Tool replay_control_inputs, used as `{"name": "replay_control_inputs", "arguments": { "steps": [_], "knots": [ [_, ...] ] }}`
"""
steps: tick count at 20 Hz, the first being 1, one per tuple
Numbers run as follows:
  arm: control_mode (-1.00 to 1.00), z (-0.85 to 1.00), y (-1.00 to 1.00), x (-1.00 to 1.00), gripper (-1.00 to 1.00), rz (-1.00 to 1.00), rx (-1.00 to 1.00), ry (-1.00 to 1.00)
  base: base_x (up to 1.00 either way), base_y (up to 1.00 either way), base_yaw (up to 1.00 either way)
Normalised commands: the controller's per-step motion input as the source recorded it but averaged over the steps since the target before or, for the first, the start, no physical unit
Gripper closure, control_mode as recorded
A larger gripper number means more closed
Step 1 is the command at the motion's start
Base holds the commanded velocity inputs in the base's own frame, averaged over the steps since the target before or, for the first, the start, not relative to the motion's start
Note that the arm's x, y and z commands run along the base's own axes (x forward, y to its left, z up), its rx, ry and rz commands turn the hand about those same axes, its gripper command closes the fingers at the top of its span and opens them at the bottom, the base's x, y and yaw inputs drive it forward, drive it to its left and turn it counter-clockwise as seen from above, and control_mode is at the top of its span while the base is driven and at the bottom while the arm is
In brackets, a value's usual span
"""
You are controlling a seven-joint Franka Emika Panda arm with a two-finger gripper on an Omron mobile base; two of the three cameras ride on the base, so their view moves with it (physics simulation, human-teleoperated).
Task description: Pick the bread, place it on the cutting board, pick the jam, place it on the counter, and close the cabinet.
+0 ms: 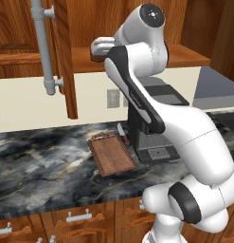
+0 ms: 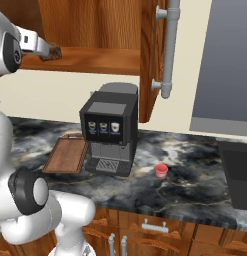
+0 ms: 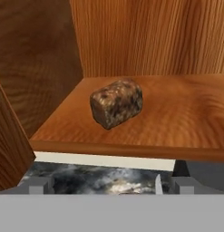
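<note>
Step one, approach: wide-open gripper faces the small dark brown loaf-shaped bread on the brown wooden cabinet shelf (nothing held); next, advance to straddle it, then close.

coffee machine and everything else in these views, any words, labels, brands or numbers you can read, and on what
No readable text anywhere.
Coffee machine: three small cup pictures on its dark front panel, no letters legible.
Jam: whitish lid, red body, no readable label.
Bread, cutting board, cabinet, counter: no markings.
Wall outlet: plain.
</note>
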Motion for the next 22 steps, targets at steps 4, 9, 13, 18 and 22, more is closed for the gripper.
{"name": "replay_control_inputs", "arguments": {
  "steps": [4,9,13,18,22],
  "knots": [
    [-1.0,-0.16,0.0,0.16,-1.0,0.0,0.0,0.0,0.0,0.0,0.0],
    [-1.0,-0.23,0.0,0.16,-1.0,0.0,0.0,0.0,0.0,0.0,0.0],
    [-1.0,-0.13,0.0,0.17,-1.0,0.0,0.0,0.0,0.0,0.0,0.0],
    [-1.0,0.0,0.0,0.16,-1.0,0.0,0.0,0.0,0.0,0.0,0.0],
    [-1.0,0.0,0.0,0.15,-1.0,0.0,0.0,0.0,0.0,0.0,0.0]
  ]
}}
